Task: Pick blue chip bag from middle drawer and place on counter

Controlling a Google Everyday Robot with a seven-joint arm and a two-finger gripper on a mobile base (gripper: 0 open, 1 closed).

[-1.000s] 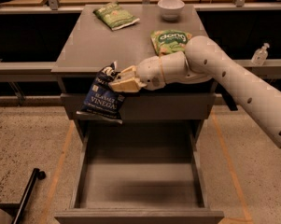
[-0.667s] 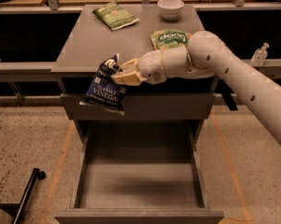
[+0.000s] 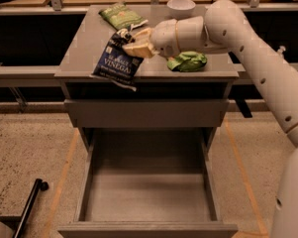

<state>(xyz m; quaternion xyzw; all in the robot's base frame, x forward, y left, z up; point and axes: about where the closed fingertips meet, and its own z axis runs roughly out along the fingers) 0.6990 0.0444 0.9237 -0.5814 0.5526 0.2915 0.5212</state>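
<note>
My gripper (image 3: 131, 44) is shut on the top of the blue chip bag (image 3: 116, 61), a dark navy bag with white lettering. The bag hangs from the fingers above the front left part of the counter (image 3: 84, 58), its lower edge reaching past the counter's front edge. My white arm (image 3: 247, 43) reaches in from the right. The middle drawer (image 3: 147, 192) stands pulled out below, its grey floor bare.
One green snack bag (image 3: 121, 15) lies at the back of the counter and another (image 3: 188, 61) at the right under my arm. A white bowl (image 3: 181, 6) stands at the back. The upper drawer front (image 3: 146, 113) is closed. A black rod (image 3: 27, 209) lies on the floor at left.
My gripper has lifted the blue chip bag upward, from in front of the cabinet's top drawer to above the counter's front edge.
</note>
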